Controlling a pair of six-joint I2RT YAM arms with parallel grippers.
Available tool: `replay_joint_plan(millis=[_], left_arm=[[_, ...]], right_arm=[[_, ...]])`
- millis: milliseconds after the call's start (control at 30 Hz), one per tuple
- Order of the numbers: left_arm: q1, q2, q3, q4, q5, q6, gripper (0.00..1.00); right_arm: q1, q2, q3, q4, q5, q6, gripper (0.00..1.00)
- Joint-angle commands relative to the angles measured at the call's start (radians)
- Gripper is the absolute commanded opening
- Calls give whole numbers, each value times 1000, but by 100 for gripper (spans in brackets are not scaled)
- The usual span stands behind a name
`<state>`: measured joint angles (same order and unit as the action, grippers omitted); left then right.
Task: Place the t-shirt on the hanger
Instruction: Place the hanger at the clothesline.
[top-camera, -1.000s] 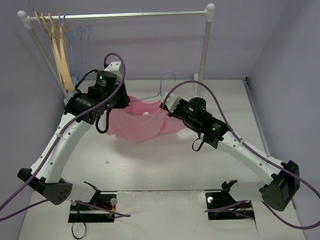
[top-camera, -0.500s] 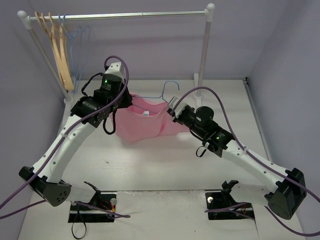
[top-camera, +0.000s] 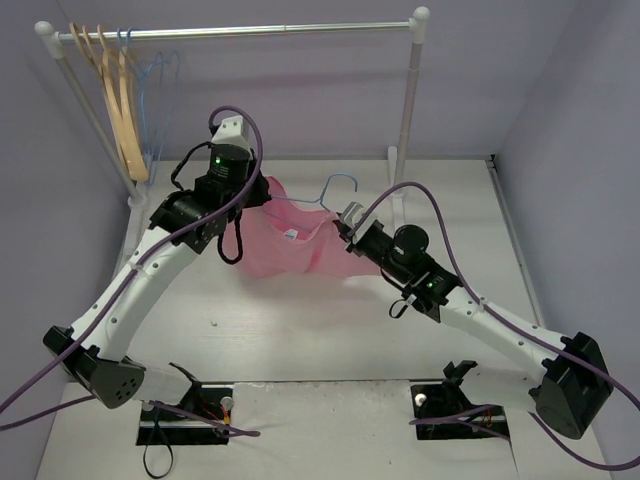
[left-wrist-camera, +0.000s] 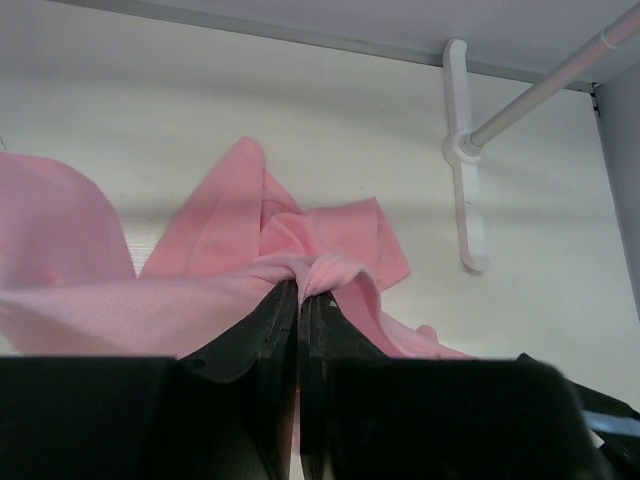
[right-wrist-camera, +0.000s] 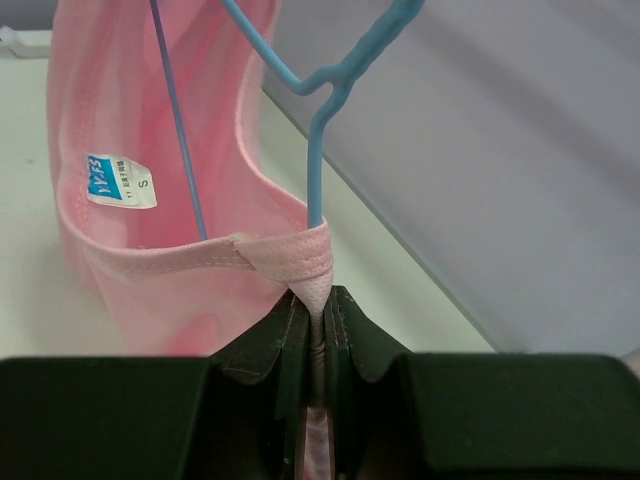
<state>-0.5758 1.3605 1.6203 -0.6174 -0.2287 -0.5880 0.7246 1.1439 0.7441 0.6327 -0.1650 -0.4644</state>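
Note:
The pink t-shirt (top-camera: 290, 245) hangs stretched between my two grippers above the table's middle. Its white-and-blue label (right-wrist-camera: 120, 181) shows inside the neck. The pale-blue wire hanger (top-camera: 335, 190) pokes out of the neck opening, hook up; its wires (right-wrist-camera: 312, 150) pass through the collar in the right wrist view. My left gripper (top-camera: 255, 205) is shut on a bunched fold of the shirt (left-wrist-camera: 300, 265) at its left shoulder. My right gripper (top-camera: 345, 222) is shut on the collar edge (right-wrist-camera: 300, 255) right beside the hanger wire.
A clothes rail (top-camera: 250, 32) spans the back, with tan wooden hangers (top-camera: 120, 110) and spare blue wire hangers (top-camera: 160, 85) bunched at its left end. Its right post (top-camera: 408, 100) and foot (left-wrist-camera: 462, 150) stand behind the shirt. Purple walls close in left and right.
The left gripper has moved slightly farther back and the right one slightly nearer with the shirt. The shirt hangs about as before, and the hanger hook has shifted slightly right.

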Motion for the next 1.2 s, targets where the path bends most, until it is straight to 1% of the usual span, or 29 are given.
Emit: replay_joint_plan(millis=[0,33,133,200,233,300,400,433,467,533,567,667,767,800,867,900,933,967,1000,1033,1067,1100,1133,1167], left_arm=[[-7,23,56,82,-9,-9,0],[-7,28,59,82,-9,-6,0],[-7,57,84,73,6,14,10],[-7,74,99,59,15,24,15],[-7,77,101,58,19,28,18],[-7,72,96,64,19,45,20],[-7,68,117,67,25,92,29],[-6,71,133,61,25,114,32],[-6,81,153,44,26,160,38],[-4,95,222,22,28,213,42],[-4,106,245,2,34,265,46],[8,103,299,-5,77,359,50],[50,75,311,-5,181,450,53],[71,66,309,-8,277,467,54],[163,45,305,-34,403,511,54],[203,39,300,-45,548,527,55],[271,32,293,-73,621,568,55],[301,29,279,-93,681,591,55],[326,31,273,-113,792,635,55],[346,37,270,-160,830,690,55],[372,45,276,-195,903,730,55],[381,52,279,-227,937,764,55],[393,70,283,-228,972,764,55],[415,81,292,-328,1041,849,55]], right_arm=[[-17,-10,6,214,-65,46,0],[-20,-12,1,220,-88,50,0],[-27,-10,-3,242,-97,63,0],[-33,-9,-5,243,-91,70,0],[-42,-6,-6,246,-91,73,0],[-53,-7,-15,260,-102,90,0],[-73,-3,-22,269,-120,104,0],[-74,2,-23,269,-123,107,0],[-82,4,-23,271,-126,110,0],[-86,11,-28,269,-139,118,0],[-94,13,-29,269,-145,122,0],[-105,23,-32,265,-177,133,0],[-113,28,-28,252,-215,136,0],[-114,30,-25,246,-226,135,0],[-119,31,-17,229,-252,132,0],[-122,30,-14,216,-274,130,0],[-123,30,-11,210,-286,129,0],[-128,30,-5,203,-298,125,0],[-129,27,-2,188,-307,125,0],[-131,27,0,182,-323,124,0],[-132,27,6,174,-329,121,0],[-136,25,9,162,-334,118,0],[-134,25,11,154,-344,116,0],[-136,22,12,150,-350,115,0]])
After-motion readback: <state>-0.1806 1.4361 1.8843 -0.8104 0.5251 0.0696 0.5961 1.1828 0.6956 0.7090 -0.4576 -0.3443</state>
